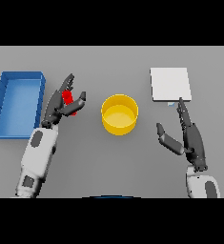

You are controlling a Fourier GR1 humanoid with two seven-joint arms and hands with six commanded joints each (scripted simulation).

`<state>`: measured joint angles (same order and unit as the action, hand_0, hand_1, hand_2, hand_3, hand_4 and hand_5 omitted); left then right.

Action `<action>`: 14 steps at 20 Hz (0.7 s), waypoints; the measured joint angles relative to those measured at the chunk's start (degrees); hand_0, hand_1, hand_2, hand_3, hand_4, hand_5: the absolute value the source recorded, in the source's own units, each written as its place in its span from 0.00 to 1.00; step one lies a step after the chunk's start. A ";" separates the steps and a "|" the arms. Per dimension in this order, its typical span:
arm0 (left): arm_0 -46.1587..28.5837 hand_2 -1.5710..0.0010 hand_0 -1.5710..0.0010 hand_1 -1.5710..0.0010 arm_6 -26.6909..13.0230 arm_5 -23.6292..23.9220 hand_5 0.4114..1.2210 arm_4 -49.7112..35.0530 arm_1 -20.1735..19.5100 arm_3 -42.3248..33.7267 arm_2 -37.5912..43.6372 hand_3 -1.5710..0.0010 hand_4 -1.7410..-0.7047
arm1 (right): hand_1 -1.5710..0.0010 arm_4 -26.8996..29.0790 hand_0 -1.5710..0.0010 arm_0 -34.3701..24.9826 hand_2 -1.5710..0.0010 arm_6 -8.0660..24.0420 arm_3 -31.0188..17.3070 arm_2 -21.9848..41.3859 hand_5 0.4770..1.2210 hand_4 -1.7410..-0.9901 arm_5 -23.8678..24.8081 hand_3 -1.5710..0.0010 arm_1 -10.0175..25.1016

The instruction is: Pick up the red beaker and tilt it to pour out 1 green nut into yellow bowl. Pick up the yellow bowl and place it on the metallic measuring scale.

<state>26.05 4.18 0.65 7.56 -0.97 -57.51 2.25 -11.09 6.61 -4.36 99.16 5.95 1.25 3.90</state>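
1. Right hand point(192, 138), near right of the grey desk point(108, 162): fingers straight and relaxed, thumb out to the left, holding nothing. Fingertips reach toward the scale's near edge; contact unclear.
2. Left hand point(63, 102), left of centre: fingers and thumb open around the small red cylindrical beaker point(68, 99), not yet closed on it, which shows only as a red sliver between them. Whether it is lifted off the desk I cannot tell; no green nut visible, contents hidden.
3. Beaker handling, a judgement: small, probably light and rigid, smooth-walled so it may slip or spin when tilted. Hold it round the mid-body and leave the rim free for the pour.
4. Round yellow bowl point(119, 114), centre of the desk, right of the beaker and apart from it: upright, open, thick straight wall, inside looks empty.
5. Bowl handling, a judgement: stiff, light, wide for one hand. Pinch over the rim or wrap the wall; keep it level once the nut is in.
6. Flat square pale metallic measuring scale point(169, 84), far right, apart from the bowl, nothing on it.
7. Open blue rectangular bin point(18, 102), far left.
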 measured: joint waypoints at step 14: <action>2.40 0.04 0.04 0.04 5.45 6.44 0.85 0.98 2.03 1.32 0.55 0.04 0.06 | 1.00 -0.36 1.00 -0.98 1.00 -0.81 -0.76 0.84 0.26 0.64 -0.66 1.00 -0.32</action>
<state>28.45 9.64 7.09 8.54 1.06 -56.19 2.81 -11.45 5.62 -5.17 98.40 6.80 0.59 3.58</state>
